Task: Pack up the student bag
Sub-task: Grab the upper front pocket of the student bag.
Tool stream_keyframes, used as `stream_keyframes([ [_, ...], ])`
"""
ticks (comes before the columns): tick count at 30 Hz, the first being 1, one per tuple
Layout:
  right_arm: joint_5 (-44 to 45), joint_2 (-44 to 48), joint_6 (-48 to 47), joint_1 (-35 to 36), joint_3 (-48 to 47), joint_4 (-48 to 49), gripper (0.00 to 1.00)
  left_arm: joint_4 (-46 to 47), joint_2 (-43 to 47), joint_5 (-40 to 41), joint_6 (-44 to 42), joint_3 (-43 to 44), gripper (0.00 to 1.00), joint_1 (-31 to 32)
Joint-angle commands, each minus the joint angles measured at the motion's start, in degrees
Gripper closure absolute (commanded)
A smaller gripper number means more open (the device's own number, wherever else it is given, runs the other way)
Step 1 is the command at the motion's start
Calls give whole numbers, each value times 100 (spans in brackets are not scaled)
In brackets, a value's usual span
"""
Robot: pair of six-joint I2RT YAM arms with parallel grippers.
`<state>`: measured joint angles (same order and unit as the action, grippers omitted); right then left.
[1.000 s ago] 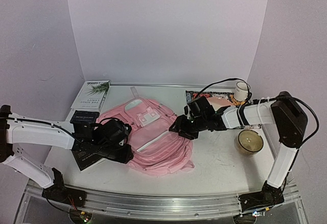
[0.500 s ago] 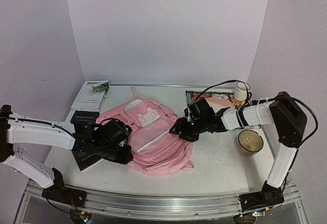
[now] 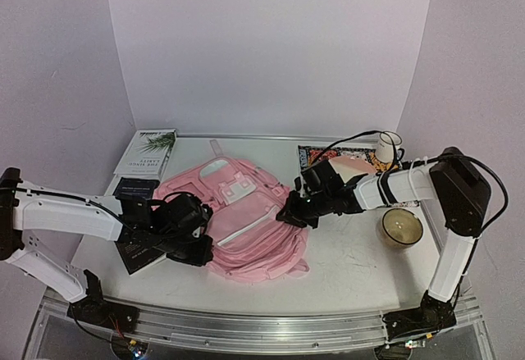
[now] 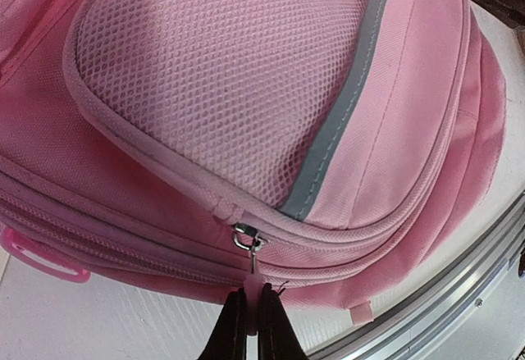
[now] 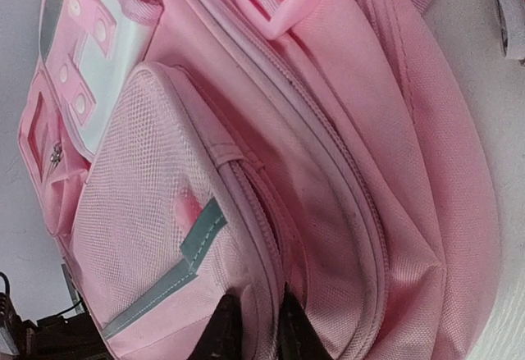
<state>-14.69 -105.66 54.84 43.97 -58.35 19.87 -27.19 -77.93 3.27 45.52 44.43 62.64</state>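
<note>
The student bag [image 3: 246, 229] is a soft pink backpack lying flat in the middle of the table, its mesh front pocket [image 4: 230, 73] facing up. My left gripper [image 3: 201, 249] is at the bag's near-left edge. In the left wrist view it [image 4: 252, 294] is shut on the pink zipper pull [image 4: 253, 281] that hangs from a metal slider [image 4: 246, 237]. My right gripper [image 3: 289, 216] is at the bag's right edge. In the right wrist view it [image 5: 261, 303] is shut on the bag's [image 5: 344, 130] zipper seam fabric.
A white book [image 3: 146, 153] and a black book [image 3: 135, 188] lie at the back left, and another dark book [image 3: 135, 255] lies under my left arm. At the right are a colourful book [image 3: 349, 161], a white cup [image 3: 387, 147] and a glass candle jar [image 3: 401, 227].
Both grippers have closed: the left on the zipper pull, the right on the seam at the bag's right edge. The right gripper has edged slightly right.
</note>
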Motion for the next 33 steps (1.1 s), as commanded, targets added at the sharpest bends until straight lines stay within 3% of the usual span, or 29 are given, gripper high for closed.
stream_keyframes([
  [1,-144,-2,111,158,12,190,94,38,16,-294,110,109,100,73],
  [4,34,40,247,221,26,192,100,38,39,-539,244,158,100,184],
  [16,883,148,1034,671,50,371,100,230,-749,-783,490,1183,100,848],
  [33,1397,373,1396,1101,479,885,100,978,-2213,-748,237,2746,100,526],
])
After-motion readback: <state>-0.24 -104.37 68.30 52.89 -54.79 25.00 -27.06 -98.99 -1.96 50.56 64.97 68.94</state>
